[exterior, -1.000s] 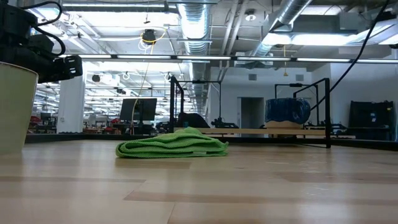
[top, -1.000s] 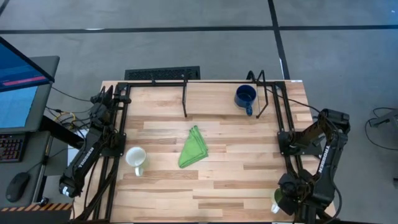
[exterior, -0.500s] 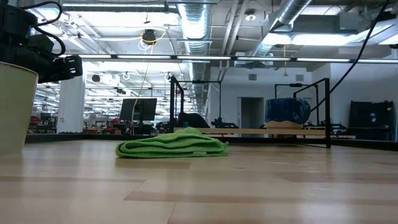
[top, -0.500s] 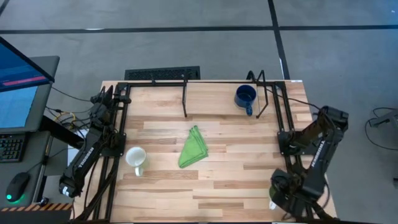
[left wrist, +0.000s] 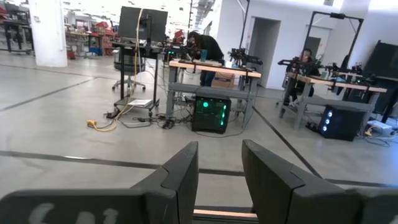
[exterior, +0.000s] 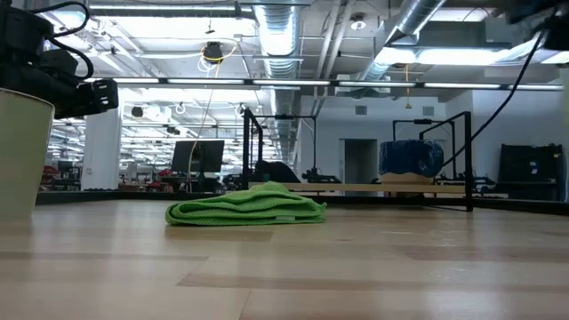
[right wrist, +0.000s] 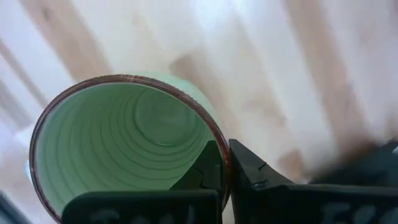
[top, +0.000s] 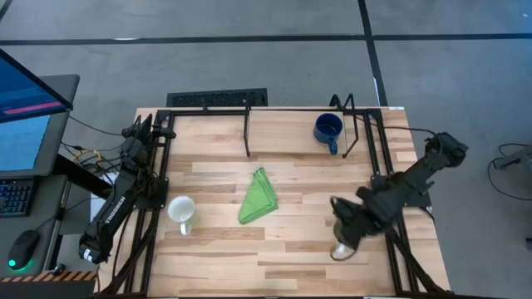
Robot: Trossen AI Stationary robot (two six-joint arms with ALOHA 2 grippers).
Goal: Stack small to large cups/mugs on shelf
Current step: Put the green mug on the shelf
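Note:
My right gripper (top: pixel 344 239) is over the table's near right part, shut on the light green mug (right wrist: pixel 130 149), which also shows in the high view (top: pixel 339 250). The white mug (top: pixel 181 211) stands on its base on the table near the left edge and shows in the low view (exterior: pixel 20 153). The dark blue mug (top: pixel 328 129) stands on the shelf (top: pixel 291 124) at the far right and shows in the low view (exterior: pixel 411 160). My left gripper (left wrist: pixel 219 180) is open and empty at the table's far left corner (top: pixel 151 124). My right gripper pinches the green mug's rim (right wrist: pixel 222 163), with one finger (right wrist: pixel 208 168) inside the mug and the other (right wrist: pixel 255 177) outside its wall. The fingers come from above, pointing down. The mug hangs upright with its mouth up; whether its base is off the table I cannot tell.
A folded green cloth (top: pixel 259 197) lies in the middle of the table and shows in the low view (exterior: pixel 247 206). Thin black posts (top: pixel 248 133) and rails frame the shelf and the table's sides. A monitor and a keyboard are beyond the left edge.
My right gripper has swung from the table's near right corner toward the left and a little toward the far edge, carrying the green mug with it. The mug has stayed upright.

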